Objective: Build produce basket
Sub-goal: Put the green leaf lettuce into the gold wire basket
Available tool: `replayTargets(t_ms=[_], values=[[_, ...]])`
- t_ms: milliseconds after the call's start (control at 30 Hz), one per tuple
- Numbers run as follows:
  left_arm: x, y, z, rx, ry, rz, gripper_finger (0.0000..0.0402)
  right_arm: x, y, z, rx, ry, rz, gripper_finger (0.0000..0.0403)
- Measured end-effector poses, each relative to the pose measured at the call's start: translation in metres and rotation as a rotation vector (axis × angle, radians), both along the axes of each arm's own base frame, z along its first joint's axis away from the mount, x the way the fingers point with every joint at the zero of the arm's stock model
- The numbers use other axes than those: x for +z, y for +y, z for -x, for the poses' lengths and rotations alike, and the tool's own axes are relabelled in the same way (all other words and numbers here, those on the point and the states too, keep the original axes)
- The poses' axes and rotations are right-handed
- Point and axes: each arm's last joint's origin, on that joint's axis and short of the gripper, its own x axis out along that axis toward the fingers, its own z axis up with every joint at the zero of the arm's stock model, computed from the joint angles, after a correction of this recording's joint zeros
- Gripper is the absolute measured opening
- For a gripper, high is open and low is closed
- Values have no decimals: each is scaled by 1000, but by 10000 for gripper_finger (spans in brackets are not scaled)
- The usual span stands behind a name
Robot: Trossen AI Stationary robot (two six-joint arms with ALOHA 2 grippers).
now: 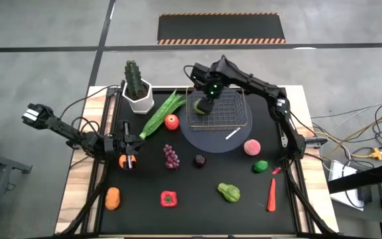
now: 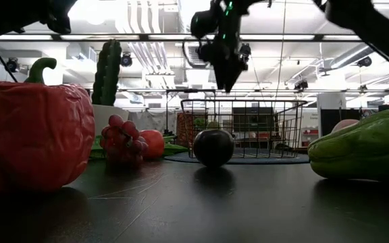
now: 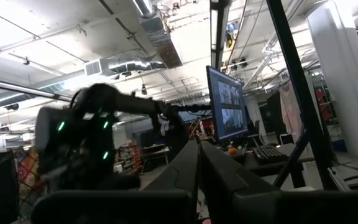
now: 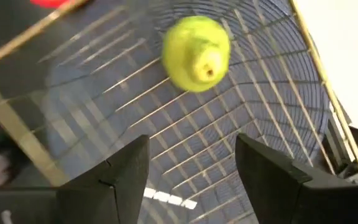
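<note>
**Over the basket: first fruit lying in the wire, jaws apart above it**

Above the upper middle of the high view, the right gripper (image 1: 207, 93) hangs over the basket (image 1: 241, 119), its fingers spread and gripping nothing. Its wrist view looks straight down between the two dark fingers (image 4: 117, 180) onto a yellow-green fruit (image 4: 197, 53) lying on the basket's mesh floor, free of both fingers, which suggests a drop from height, not a set-down. The basket sits on a round grey disc (image 1: 204, 136), apparently a marked station that keeps it within the right arm's reach.

At the left edge of the black mat, the left gripper (image 1: 128, 159) waits raised and level with fingers pressed together, an orange piece (image 1: 123, 160) on the mat below it.

Most produce remains spread outside the basket: red tomato (image 1: 171, 121), purple grapes (image 1: 170, 156), long leafy green (image 1: 159, 114), pink fruit (image 1: 251, 147), red pepper (image 1: 168, 198). Filling has, by this evidence, barely begun.
</note>
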Motion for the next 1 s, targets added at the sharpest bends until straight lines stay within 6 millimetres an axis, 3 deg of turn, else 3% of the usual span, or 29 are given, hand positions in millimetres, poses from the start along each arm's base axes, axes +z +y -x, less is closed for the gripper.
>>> replayTargets(t_ms=[200,400,567,667,833,1000], values=[[-1,0,-1,-13,5,20,0,30,53,8,102,-84,30,219],[-1,0,-1,-29,3,50,0,34,127,17,270,-253,65,219],[-2,-1,-2,-39,10,63,0,12,191,36,420,-410,133,219],[-4,-1,-3,-38,20,60,0,-5,220,50,494,-496,158,219],[-7,-3,-6,-38,48,50,0,-34,255,72,613,-668,179,219],[-12,-4,-11,-70,81,103,0,-61,269,88,676,-821,198,219]])
